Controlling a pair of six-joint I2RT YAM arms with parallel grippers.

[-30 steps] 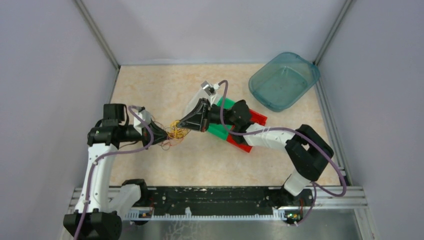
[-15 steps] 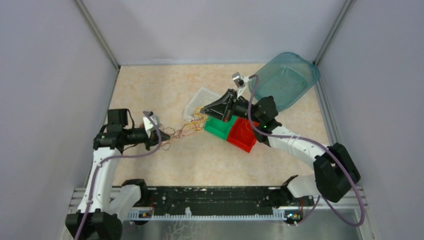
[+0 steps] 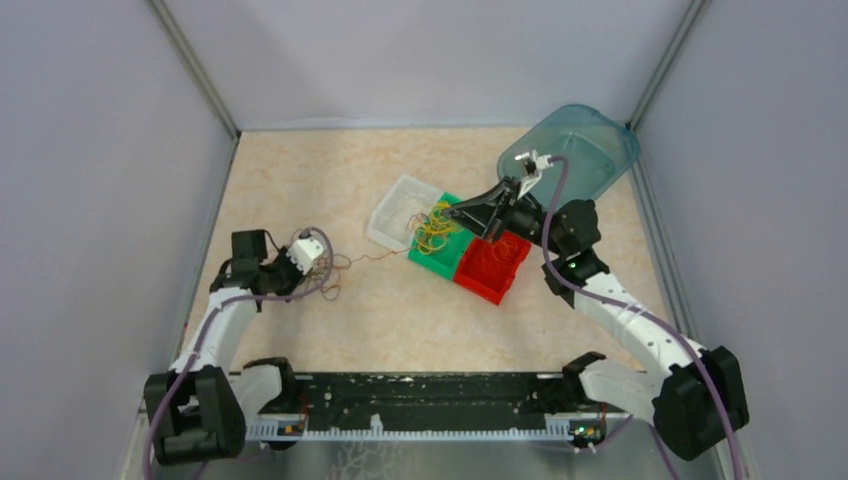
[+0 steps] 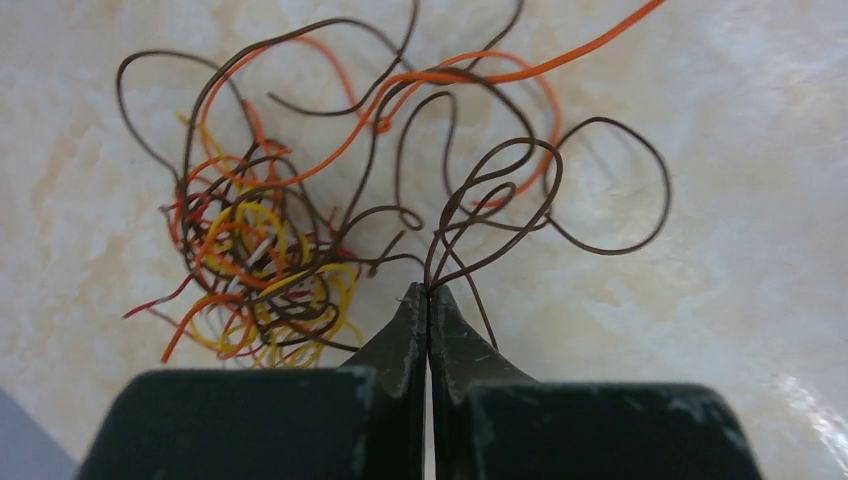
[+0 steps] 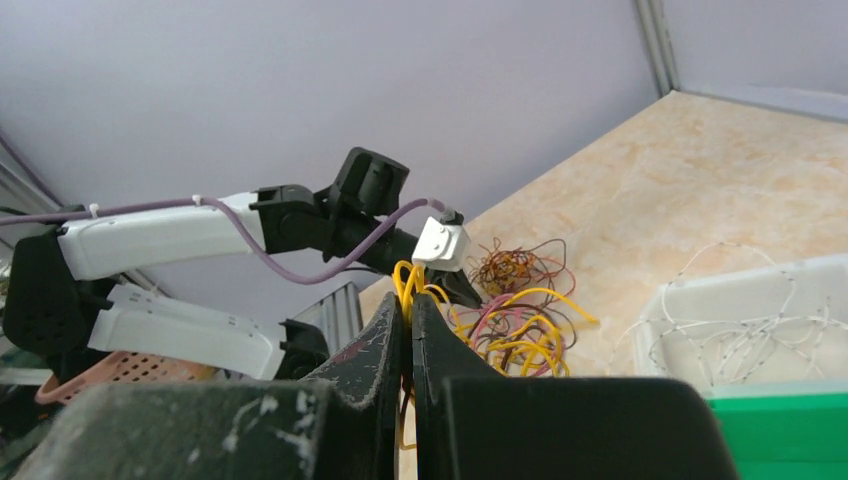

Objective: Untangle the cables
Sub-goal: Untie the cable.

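Left wrist view shows my left gripper [image 4: 428,292] pinched shut on a brown loop [image 4: 500,195] of the cables [image 4: 262,262] heaped on the table [image 4: 760,250] just ahead-left, while my right gripper [image 5: 408,300], clamped on yellow strands [image 5: 525,345], hangs well apart over the green bin [image 3: 428,260].

Likely lab: grey-walled robot enclosure [image 3: 100,150].

Inspection found no legible text, label, brand, number or sign on any surface in the three views.
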